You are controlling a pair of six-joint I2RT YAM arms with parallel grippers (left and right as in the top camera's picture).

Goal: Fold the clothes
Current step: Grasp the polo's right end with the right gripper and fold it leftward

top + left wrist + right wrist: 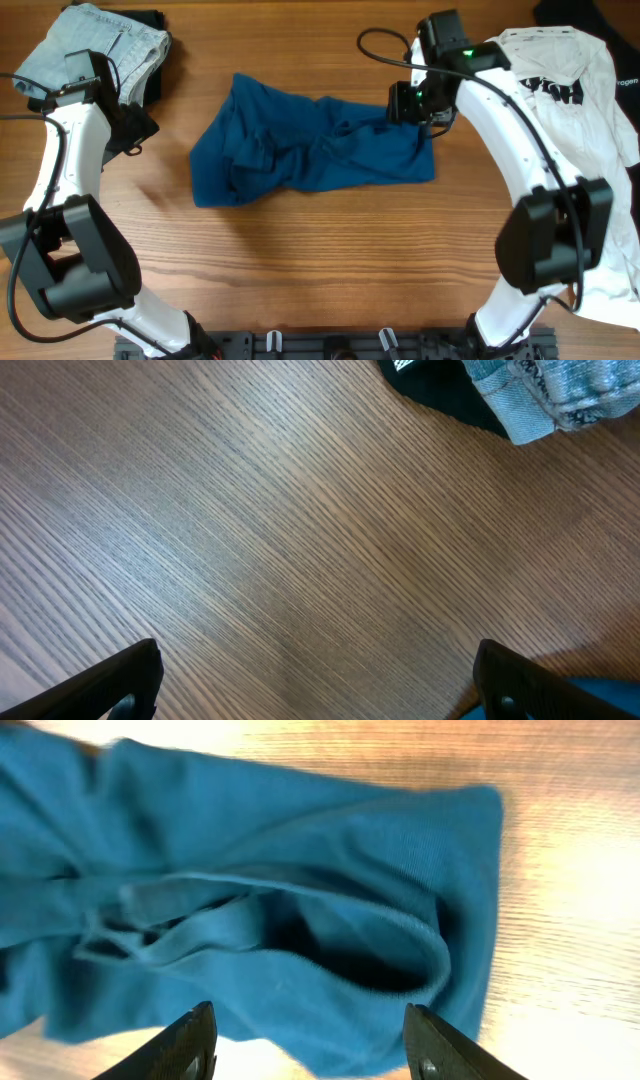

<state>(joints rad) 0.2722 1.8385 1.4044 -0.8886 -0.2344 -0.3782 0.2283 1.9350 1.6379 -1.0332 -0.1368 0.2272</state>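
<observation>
A dark-blue shirt point(300, 145) lies crumpled in the middle of the wooden table; it fills the right wrist view point(280, 920). A white T-shirt with black lettering point(570, 80) lies at the right, partly under the right arm. My right gripper point(420, 112) is open and hovers over the blue shirt's upper right corner, its fingers point(312, 1045) spread above the hem. My left gripper point(135, 130) is open and empty over bare wood left of the blue shirt; in the left wrist view its fingers point(320, 685) straddle bare table, with a sliver of blue cloth point(600, 695) at the lower right.
A pile of light-blue denim point(95, 50) on a black garment point(150, 20) sits at the back left, also in the left wrist view point(540, 390). A dark garment point(585, 15) lies at the back right. A black rail point(330, 345) runs along the front edge.
</observation>
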